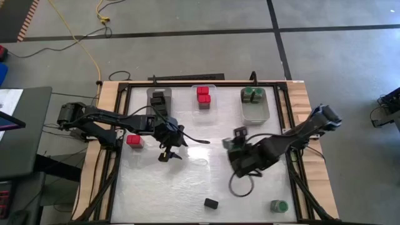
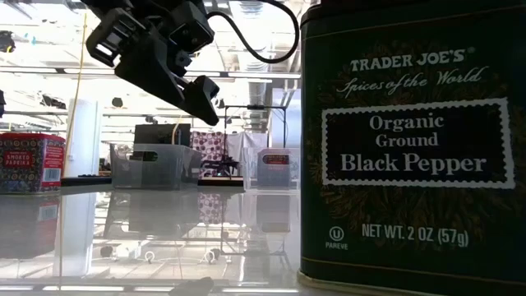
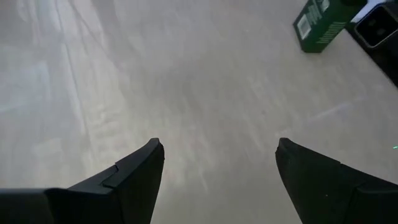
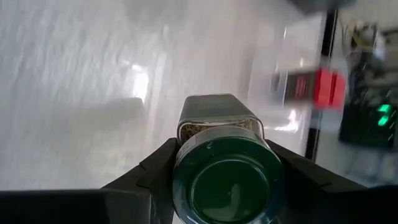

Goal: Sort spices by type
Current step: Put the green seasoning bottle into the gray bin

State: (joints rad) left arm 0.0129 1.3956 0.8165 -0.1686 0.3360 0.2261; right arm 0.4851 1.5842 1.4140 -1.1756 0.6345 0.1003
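My right gripper [image 1: 234, 147] hangs over the table's right middle, shut on a round green-lidded jar [image 4: 225, 177]. My left gripper [image 1: 170, 154] is open above bare table left of centre and touches nothing; the low view shows it [image 2: 197, 92] raised off the surface. A red box [image 1: 134, 140] stands to its left. A black pepper box [image 1: 211, 203] stands near the near edge and fills the low view [image 2: 411, 140]. Another green-lidded jar [image 1: 279, 205] stands at the near right. My right gripper pinches the jar at its lid end [image 4: 186, 155] between the two fingers [image 4: 152, 168], one on each side. The lid faces back along the fingers and the body [image 4: 217, 112] points away from them. Whether the jar's base touches the table I cannot tell.
Three translucent bins line the far edge: one with black boxes [image 1: 159, 100], one with red boxes [image 1: 203, 95], one with green-lidded jars [image 1: 254, 95]. A raised frame [image 1: 282, 106] borders the table. Open surface lies between the two arms.
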